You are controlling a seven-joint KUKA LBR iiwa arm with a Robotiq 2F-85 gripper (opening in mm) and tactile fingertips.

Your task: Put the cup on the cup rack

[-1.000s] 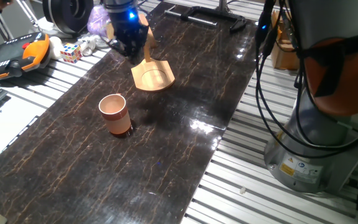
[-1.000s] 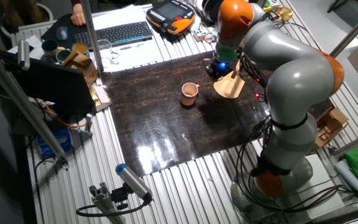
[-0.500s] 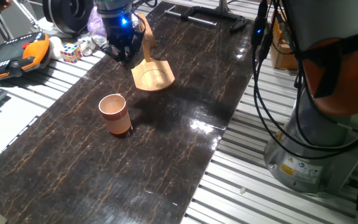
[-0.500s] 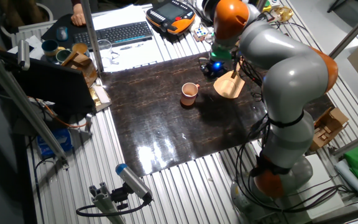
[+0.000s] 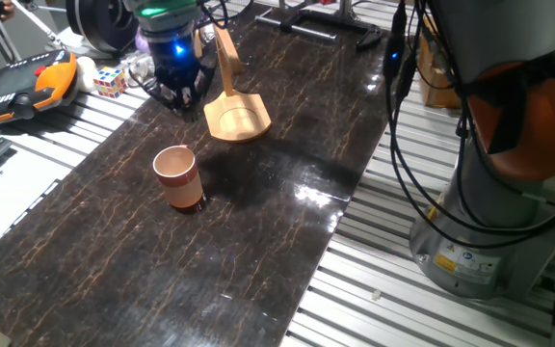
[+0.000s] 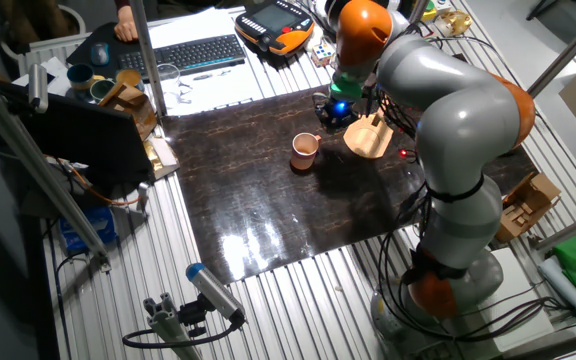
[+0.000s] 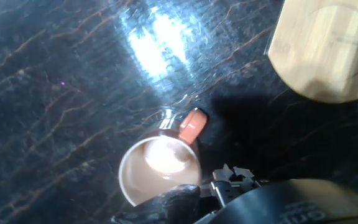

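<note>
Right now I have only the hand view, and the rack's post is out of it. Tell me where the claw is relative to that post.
Observer: The post stands upright at the rack's far edge. The claw hangs beside it, apart from it and away from the cup.
Operator: Report what lies off the table near the claw.
Observer: A colour cube and an orange-black pendant lie on the slatted bench beside it.

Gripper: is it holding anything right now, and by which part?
Nothing is held. The gripper hovers beside the cup rack, apart from the cup, which stands upright alone on the table.
</note>
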